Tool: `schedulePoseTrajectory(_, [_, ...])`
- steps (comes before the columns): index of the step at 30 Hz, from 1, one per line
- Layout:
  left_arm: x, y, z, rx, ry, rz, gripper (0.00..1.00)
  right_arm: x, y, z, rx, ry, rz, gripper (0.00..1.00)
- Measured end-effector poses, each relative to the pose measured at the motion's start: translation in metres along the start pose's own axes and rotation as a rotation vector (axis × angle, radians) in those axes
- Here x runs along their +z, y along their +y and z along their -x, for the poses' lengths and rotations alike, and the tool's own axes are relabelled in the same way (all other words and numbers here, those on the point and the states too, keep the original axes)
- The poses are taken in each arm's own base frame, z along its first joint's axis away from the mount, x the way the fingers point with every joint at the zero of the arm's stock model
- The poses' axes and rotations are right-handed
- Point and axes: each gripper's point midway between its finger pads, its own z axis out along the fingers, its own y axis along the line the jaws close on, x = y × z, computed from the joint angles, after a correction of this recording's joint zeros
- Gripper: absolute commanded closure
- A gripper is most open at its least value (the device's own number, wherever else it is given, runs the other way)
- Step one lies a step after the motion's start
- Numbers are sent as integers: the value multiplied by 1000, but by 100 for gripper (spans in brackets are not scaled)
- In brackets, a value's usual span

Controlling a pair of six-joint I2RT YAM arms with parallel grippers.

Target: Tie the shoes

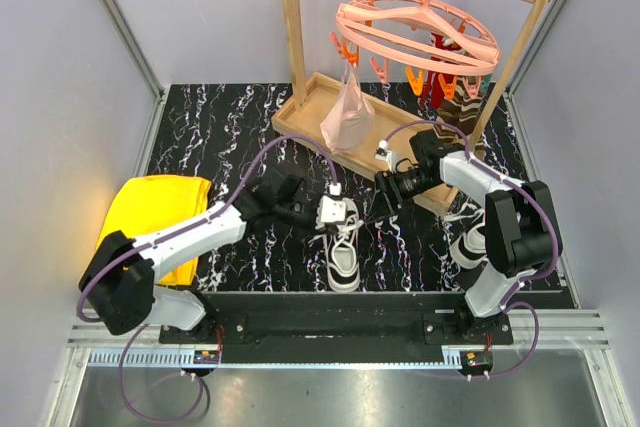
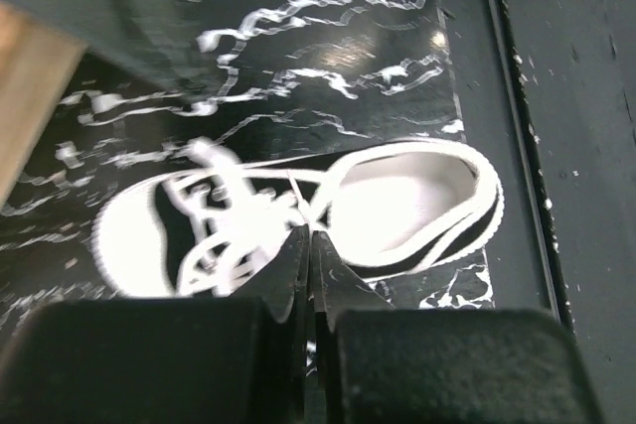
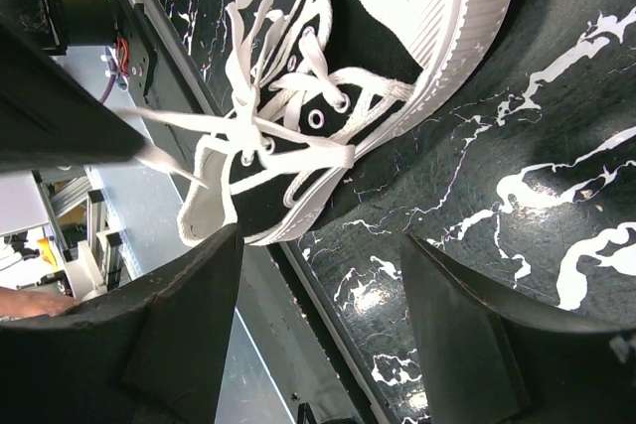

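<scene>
The tabletop [image 1: 200,137] is a black slab with white marble veining (pretty glossy, the lights bounce right off it). Over on the left side a yellow cloth [image 1: 160,217] lies in a loose folded heap. At the back sits the wooden base [image 1: 310,112] of a clothes rack, a shallow tray set at an angle to the table edges. Near the front, about the middle, one white sneaker [image 1: 343,252] with black trim stands on its sole, laces undone. The second sneaker [image 1: 468,244] is well apart from it on the right side, partly hidden behind the arm there.
</scene>
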Motion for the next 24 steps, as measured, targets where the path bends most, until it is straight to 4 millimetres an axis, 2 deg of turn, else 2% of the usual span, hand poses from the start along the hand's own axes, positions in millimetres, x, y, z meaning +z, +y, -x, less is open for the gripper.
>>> schedulePoseTrajectory(4, [-19,14,3,-43,-25,67,100,0,0,0,0,0,0,27])
schedulePoseTrajectory(8, [-29,19,-7,-84,-15,94,100,0,0,0,-1,-1,2,30])
schedulePoseTrajectory(20, [-40,-10,-32,-132,42,49,100,2,5,10,0,-8,48,43])
schedulePoseTrajectory(21, [-41,-12,-34,-133,46,45,100,3,4,10,3,-7,52,47])
schedulePoseTrajectory(24, [-41,-19,-40,-140,61,28,100,5,4,11,10,-5,64,48])
